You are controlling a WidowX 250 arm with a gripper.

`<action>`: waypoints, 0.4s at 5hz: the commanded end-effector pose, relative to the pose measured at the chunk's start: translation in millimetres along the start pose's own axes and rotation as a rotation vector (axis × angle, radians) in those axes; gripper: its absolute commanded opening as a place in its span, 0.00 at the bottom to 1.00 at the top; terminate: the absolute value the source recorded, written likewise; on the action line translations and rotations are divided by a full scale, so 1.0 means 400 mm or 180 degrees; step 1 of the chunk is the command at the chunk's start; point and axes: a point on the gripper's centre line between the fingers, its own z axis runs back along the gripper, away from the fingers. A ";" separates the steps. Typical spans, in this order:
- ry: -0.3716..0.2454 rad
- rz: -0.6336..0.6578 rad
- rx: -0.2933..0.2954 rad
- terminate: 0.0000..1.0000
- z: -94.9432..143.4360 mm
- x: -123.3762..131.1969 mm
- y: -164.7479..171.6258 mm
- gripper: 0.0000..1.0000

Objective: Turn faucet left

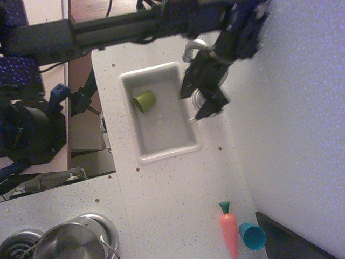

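Note:
The shiny silver faucet (190, 49) stands at the sink's right rim. Its arched spout shows above the gripper, its round base shows between the fingers, and its thin lever pokes out below over the sink's edge. My black gripper (200, 96) hangs right over the faucet's base, with one finger on the sink side and the other on the wall side. The jaws look apart, straddling the base. Most of the faucet's body is hidden by the gripper.
The white sink (161, 155) holds a green cup (144, 101) lying on its side. An orange toy carrot (229, 232) and a blue cup (252, 236) lie at the front right. A steel pot (70, 244) sits on the stove at the front left. A white wall runs along the right.

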 end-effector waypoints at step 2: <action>0.0035 0.0179 -0.0649 0.00 -0.048 -0.032 -0.078 1.00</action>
